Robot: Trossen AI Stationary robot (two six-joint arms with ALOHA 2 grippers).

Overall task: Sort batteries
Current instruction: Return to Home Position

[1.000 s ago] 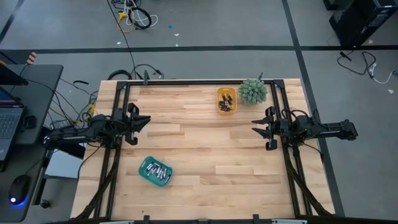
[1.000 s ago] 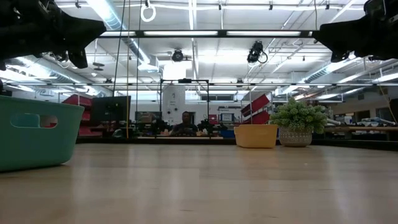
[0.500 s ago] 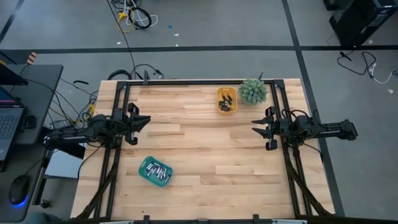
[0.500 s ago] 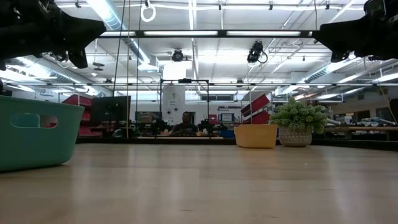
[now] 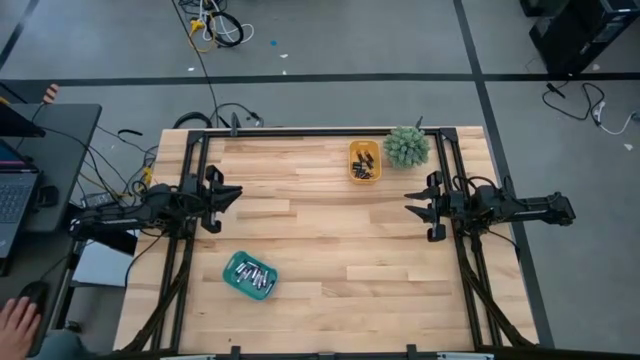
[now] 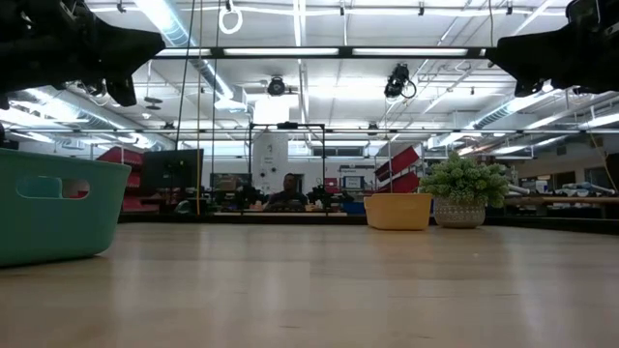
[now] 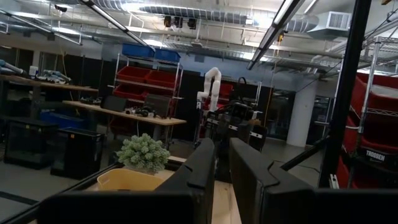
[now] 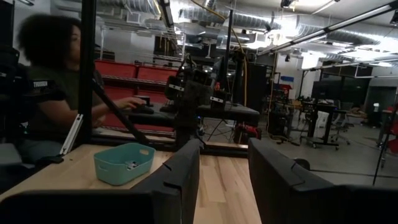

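Silvery batteries (image 5: 250, 275) lie in a teal tray (image 5: 234, 281) at the near left of the table. Dark batteries (image 5: 364, 160) lie in a yellow tray (image 5: 352, 168) at the far edge. My left gripper (image 5: 232, 192) hovers high over the table's left side, its fingers (image 7: 202, 163) a narrow gap apart with nothing between them. My right gripper (image 5: 412, 209) hovers high over the right side, open wider and empty, as the right wrist view (image 8: 224, 152) shows. Both point level toward the table's middle, far from either tray.
A small potted plant (image 5: 407, 146) stands at the far right, beside the yellow tray. Bare wood lies between the two arms. A person (image 8: 46, 93) sits beyond the table's left edge, with a hand (image 5: 18, 322) near a mouse beside the table's near left corner.
A person's hand has come into the high view beside the table's near left corner. Both arms and both trays have kept still.
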